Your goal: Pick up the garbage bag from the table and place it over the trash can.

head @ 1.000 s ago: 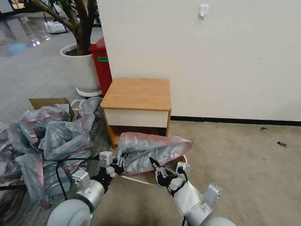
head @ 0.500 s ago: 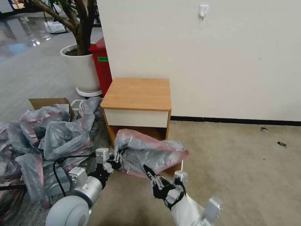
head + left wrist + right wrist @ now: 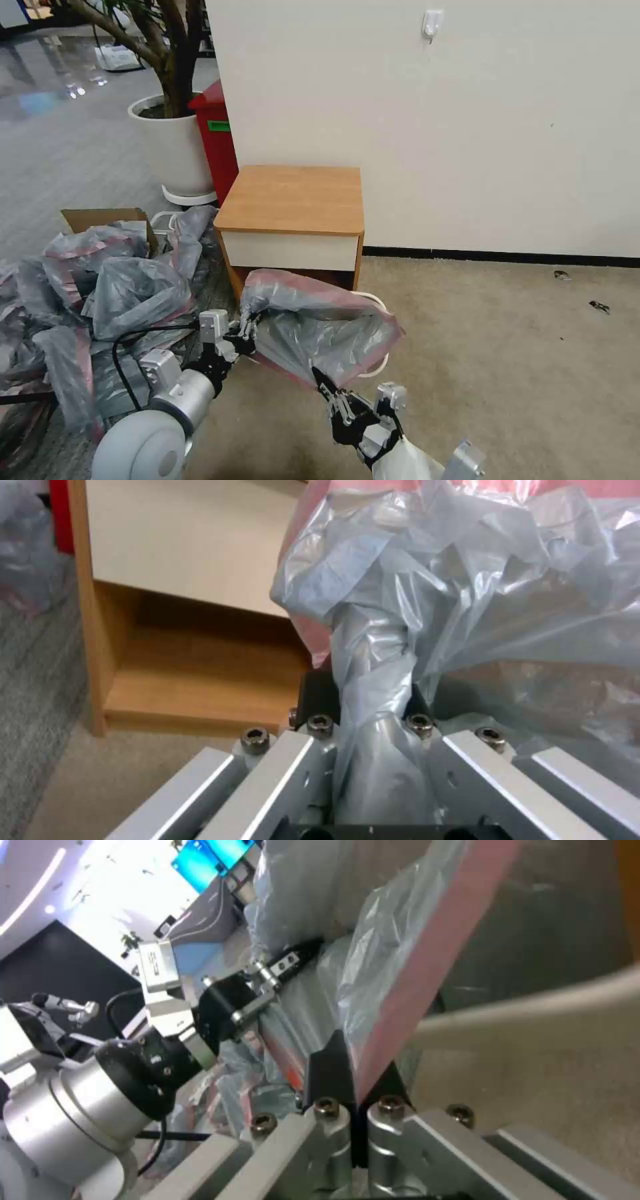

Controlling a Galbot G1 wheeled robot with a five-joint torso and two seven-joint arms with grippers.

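Hidden: most of the trash can [image 3: 379, 303], only a curve of pale rim showing under the garbage bag [image 3: 320, 323].
Bag: stretched over the can on the floor, just before the desk [image 3: 291, 200].
Left claw [image 3: 247, 331]: clamped on a gathered twist of the bag.
Right claw [image 3: 328, 388]: pinched shut on the pink rim band.
Around: heap of similar bags [image 3: 100, 293] to the left; red bin [image 3: 217, 137] behind the desk.
Change: right claw has drawn back toward the robot, pulling the bag lower.
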